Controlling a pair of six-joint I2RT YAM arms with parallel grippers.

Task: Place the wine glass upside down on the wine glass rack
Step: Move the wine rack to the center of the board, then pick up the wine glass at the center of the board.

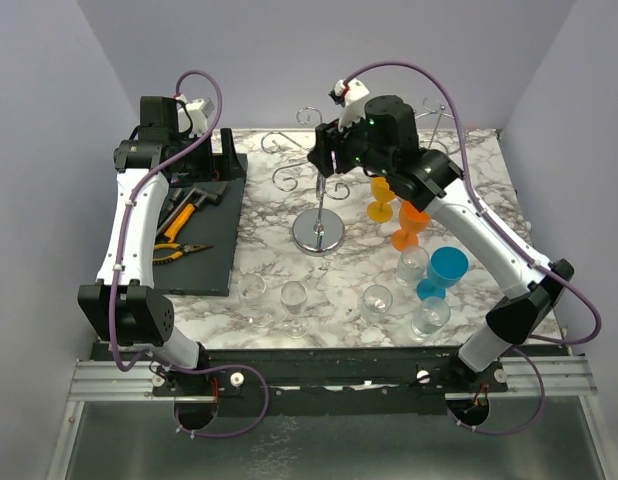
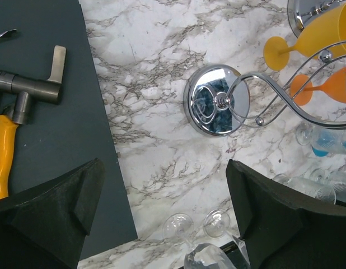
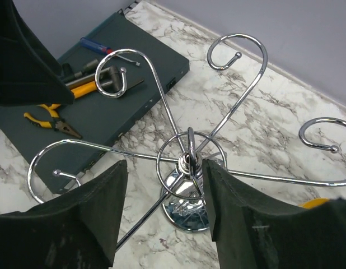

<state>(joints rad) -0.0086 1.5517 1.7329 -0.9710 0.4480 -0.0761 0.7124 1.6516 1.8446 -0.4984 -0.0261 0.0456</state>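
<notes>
Currently right fingers [image 3: 94, 224] apart above wine glass rack [image 3: 184, 213] centre — left fingers [image 2: 55, 218] wide apart, empty.

One chrome rack [image 1: 318, 232] stands mid-table. Five clear glasses [image 1: 252, 289] are spread along the near edge and near right. To the right of the rack are one yellow glass [image 1: 382, 200], one orange glass [image 1: 409, 228] and one blue glass [image 1: 447, 266]. One dark mat [image 1: 214, 250] on the left carries one hammer [image 1: 194, 205], one pair of pliers [image 1: 174, 252] and one screwdriver [image 3: 100, 46].
</notes>
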